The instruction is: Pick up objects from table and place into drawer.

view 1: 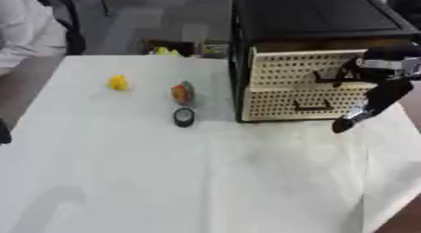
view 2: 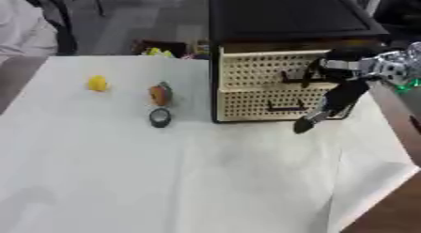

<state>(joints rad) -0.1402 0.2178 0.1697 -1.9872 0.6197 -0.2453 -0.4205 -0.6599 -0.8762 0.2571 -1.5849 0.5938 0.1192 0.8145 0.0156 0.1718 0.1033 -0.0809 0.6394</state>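
- Nearest the camera lay the bare white tablecloth (view 1: 206, 180), creased and with nothing on its near half.
- Past it, three small things sat in a loose group left of the drawer unit (view 1: 304, 81) — a round black object with a pale face (view 1: 183, 117), a reddish-orange and grey object (view 1: 183, 93) just behind it, and a small yellow object (view 1: 119, 82) further left, apart from the other two. All three rested on the cloth, untouched.
- That unit was a black-framed cabinet with two cream perforated drawer fronts, each with a dark handle; the upper drawer (view 2: 271, 70) looked slightly pulled out or askew, the lower one closed.
- At the unit's right end, the right hand (view 2: 316, 113) reached in sideways, with a finger at the upper drawer's handle. It seemed closed and empty, though the fingers were blurred.
- No left hand showed; only a dark sliver sat at the left edge of the left eye view, too little to name.
- Judged from this, the step in hand was opening a drawer. To do it well, the hand should hook the upper handle (view 1: 329, 76) squarely and pull straight out — an off-centre tug could twist the drawer or drag the light unit across the cloth.
- Opening it wide would leave room to drop the objects in from above.
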